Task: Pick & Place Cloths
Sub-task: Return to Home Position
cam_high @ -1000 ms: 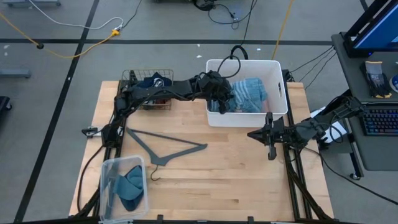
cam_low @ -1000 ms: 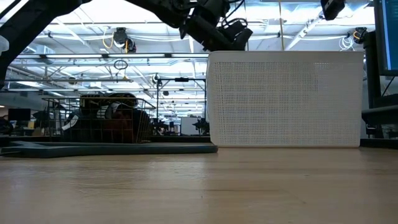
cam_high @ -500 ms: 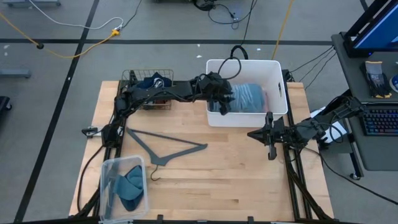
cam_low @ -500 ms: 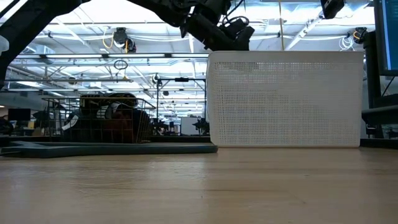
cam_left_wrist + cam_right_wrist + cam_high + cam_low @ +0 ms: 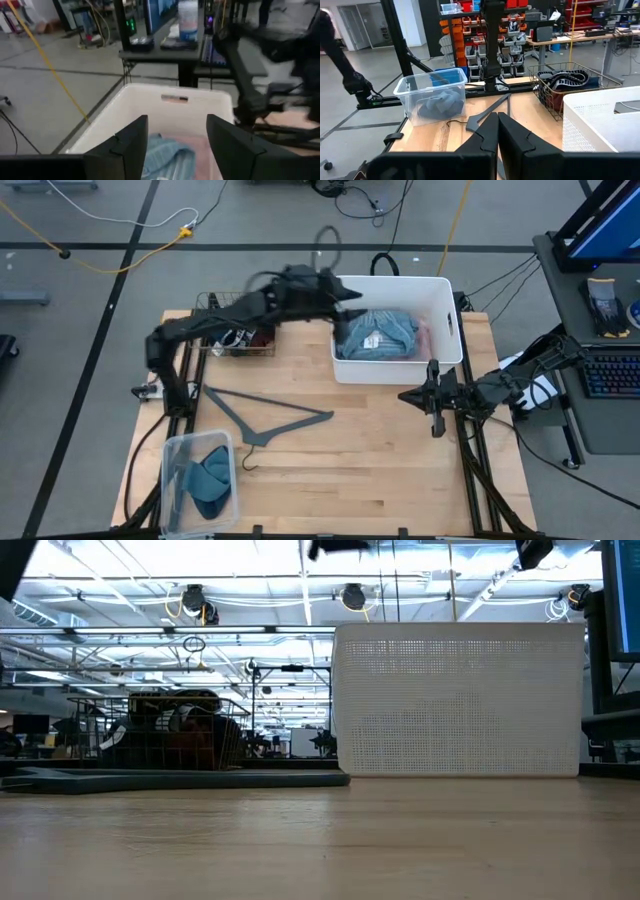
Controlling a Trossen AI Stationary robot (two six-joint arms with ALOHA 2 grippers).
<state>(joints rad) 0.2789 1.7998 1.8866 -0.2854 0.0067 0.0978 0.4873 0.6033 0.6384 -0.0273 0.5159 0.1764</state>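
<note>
1. Cloths lie in three places on your table (image 5: 350,475). In the high view, a blue shirt (image 5: 380,332) with its white tag facing up fills most of the white bin (image 5: 447,290) at 1 o'clock. A pink cloth (image 5: 423,338) is tucked against the shirt's 3 o'clock side.
2. A teal-blue cloth (image 5: 208,475) sits bunched in the clear bin (image 5: 175,450) at the table's 7 o'clock corner.
3. Dark cloths (image 5: 565,80) are heaped in the wire basket (image 5: 210,305) at 11 o'clock, on the white bin's 9 o'clock side. You cannot tell how many there are.
4. Your left gripper (image 5: 176,124) hovers above the white bin's 9 o'clock rim. Its fingers are half open with nothing between them, and the blue shirt and pink cloth lie below it.
5. Your right gripper (image 5: 498,120) waits at the table's 3 o'clock edge, pointing toward 9 o'clock. Its fingers are pressed together and carry nothing.
6. A grey hanger (image 5: 270,418) lies flat on the bare wood between the wire basket and the clear bin, touching neither.
</note>
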